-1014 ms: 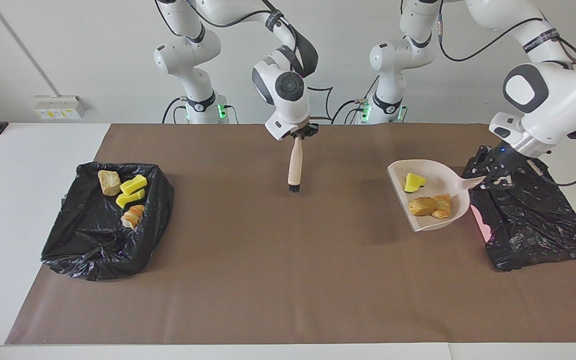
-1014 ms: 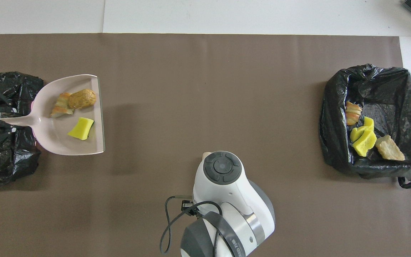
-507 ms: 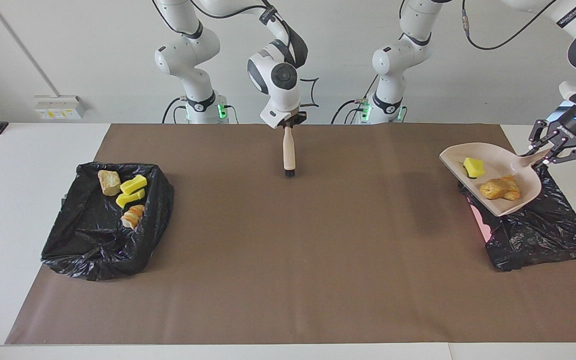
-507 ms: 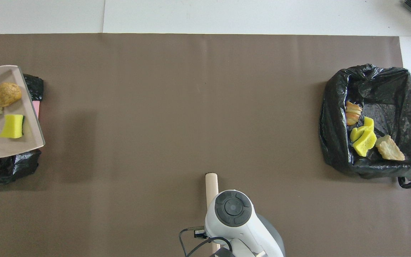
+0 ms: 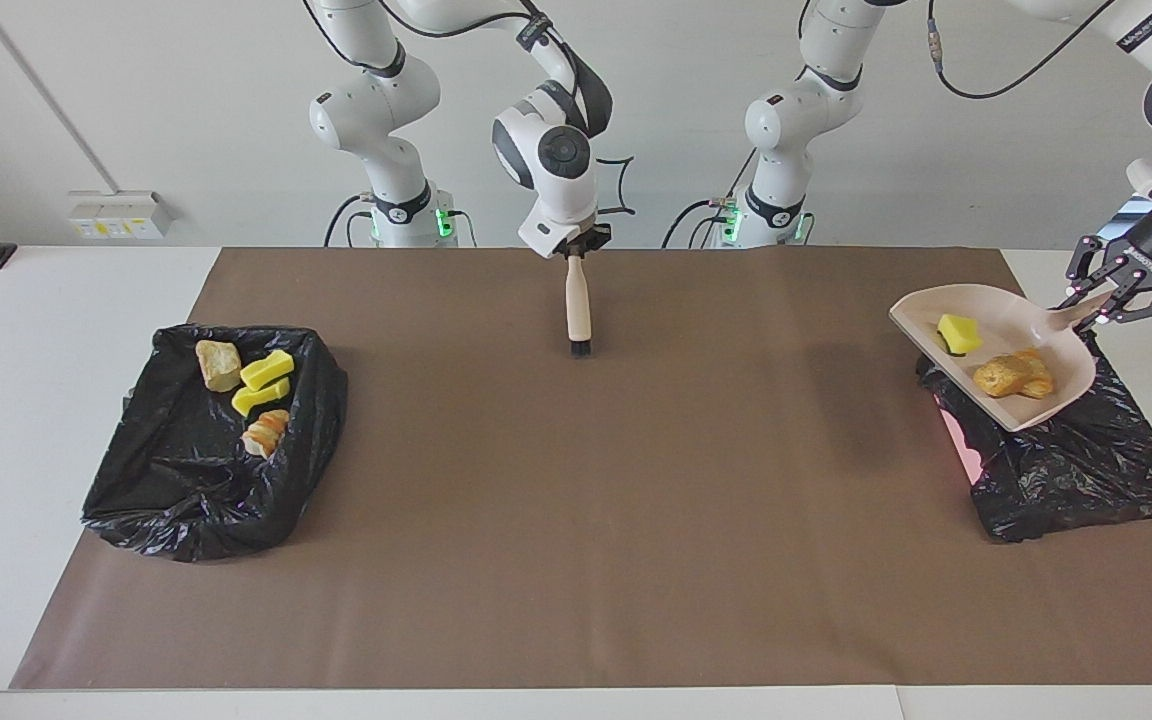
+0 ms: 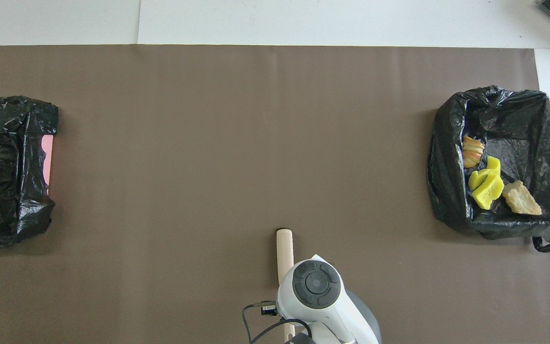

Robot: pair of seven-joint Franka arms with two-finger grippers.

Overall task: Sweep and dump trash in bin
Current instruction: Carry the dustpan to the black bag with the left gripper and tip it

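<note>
The left hand (image 5: 1108, 297) pinched the dustpan (image 5: 996, 352) over the bin (image 5: 1076, 460) at the surface's edge; tipping slowly would have dumped the trash (image 5: 1011, 374). The right hand (image 5: 577, 246) pinched the brush (image 5: 578, 310).

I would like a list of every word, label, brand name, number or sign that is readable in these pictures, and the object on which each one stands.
No text can be read with certainty.
Left arm: a dark band with white lettering, too small to read.
Left end effector: small white lettering on its black body, blurred.
Wall socket plate: small yellow stickers, unreadable.
Dustpan, brush, bin bags: no writing visible.
</note>
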